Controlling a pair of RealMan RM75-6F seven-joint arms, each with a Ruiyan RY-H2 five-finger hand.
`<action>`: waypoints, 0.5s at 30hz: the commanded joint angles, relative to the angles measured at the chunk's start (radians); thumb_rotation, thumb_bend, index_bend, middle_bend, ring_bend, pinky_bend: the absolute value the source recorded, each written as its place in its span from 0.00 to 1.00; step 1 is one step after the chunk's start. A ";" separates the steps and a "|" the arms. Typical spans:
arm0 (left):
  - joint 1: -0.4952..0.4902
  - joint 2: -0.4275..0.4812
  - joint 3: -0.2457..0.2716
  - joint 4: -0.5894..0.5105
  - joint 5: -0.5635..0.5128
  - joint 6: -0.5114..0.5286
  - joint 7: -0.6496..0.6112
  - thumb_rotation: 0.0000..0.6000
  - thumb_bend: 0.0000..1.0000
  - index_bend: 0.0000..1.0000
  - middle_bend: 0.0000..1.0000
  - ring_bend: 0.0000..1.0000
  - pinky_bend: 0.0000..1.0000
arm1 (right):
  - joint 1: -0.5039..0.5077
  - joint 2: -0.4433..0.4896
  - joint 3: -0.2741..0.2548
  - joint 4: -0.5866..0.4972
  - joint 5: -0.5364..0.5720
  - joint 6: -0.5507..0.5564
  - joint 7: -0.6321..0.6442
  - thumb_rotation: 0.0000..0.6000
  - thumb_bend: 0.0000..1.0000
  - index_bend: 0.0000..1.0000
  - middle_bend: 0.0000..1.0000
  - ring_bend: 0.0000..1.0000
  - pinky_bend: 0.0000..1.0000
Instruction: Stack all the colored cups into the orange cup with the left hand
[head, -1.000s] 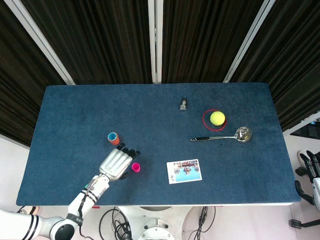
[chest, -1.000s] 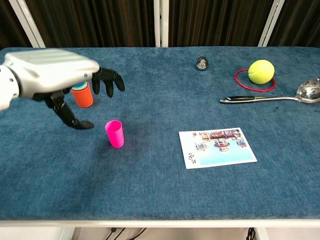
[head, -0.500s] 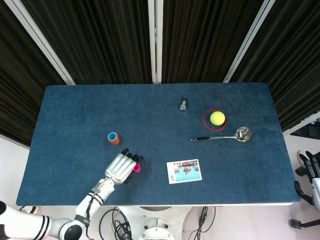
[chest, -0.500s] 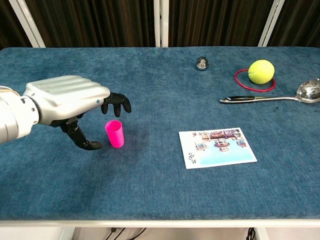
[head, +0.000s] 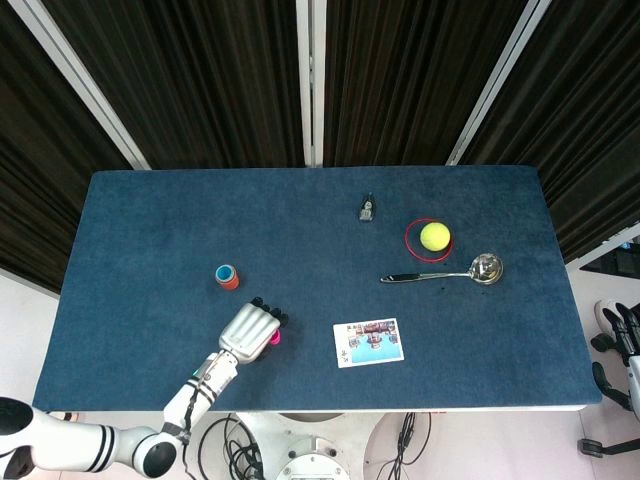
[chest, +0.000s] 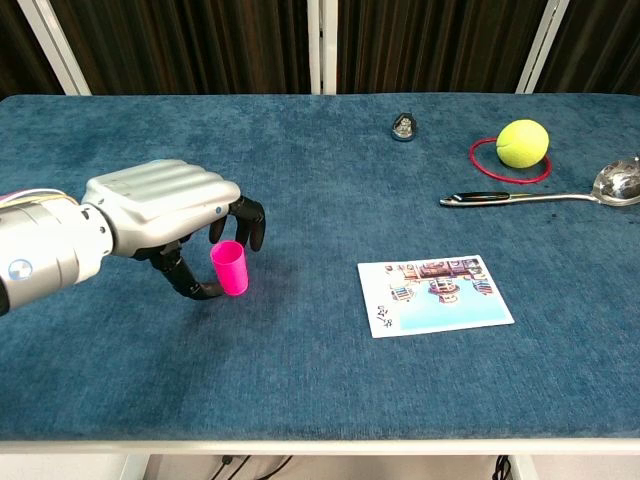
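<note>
Behind the left hand, the pink cup is partly hidden.

Even, bright overhead light in both views, no glare. Soft faint shadow on the blue cloth just under the left hand and beside its dark fingers. Sharp focus, no motion blur. Curtains beyond the hand stay dark.

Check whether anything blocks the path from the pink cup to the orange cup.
Nothing visible does. The pink cup, at the left hand, has only bare blue cloth between it and the orange cup; the other objects lie off to the right.
</note>
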 joint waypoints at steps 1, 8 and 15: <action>-0.002 -0.008 -0.007 0.014 -0.001 -0.008 -0.003 1.00 0.26 0.42 0.40 0.45 0.33 | 0.000 -0.001 0.000 0.003 0.001 -0.002 0.004 1.00 0.37 0.00 0.00 0.00 0.00; 0.000 -0.010 -0.009 0.028 0.015 -0.010 -0.007 1.00 0.28 0.45 0.43 0.50 0.39 | 0.001 -0.003 0.000 0.011 0.003 -0.007 0.009 1.00 0.37 0.00 0.00 0.00 0.00; 0.005 -0.004 -0.011 0.019 0.030 -0.009 -0.013 1.00 0.30 0.48 0.45 0.52 0.41 | 0.000 -0.003 0.000 0.009 0.002 -0.004 0.008 1.00 0.37 0.00 0.00 0.00 0.00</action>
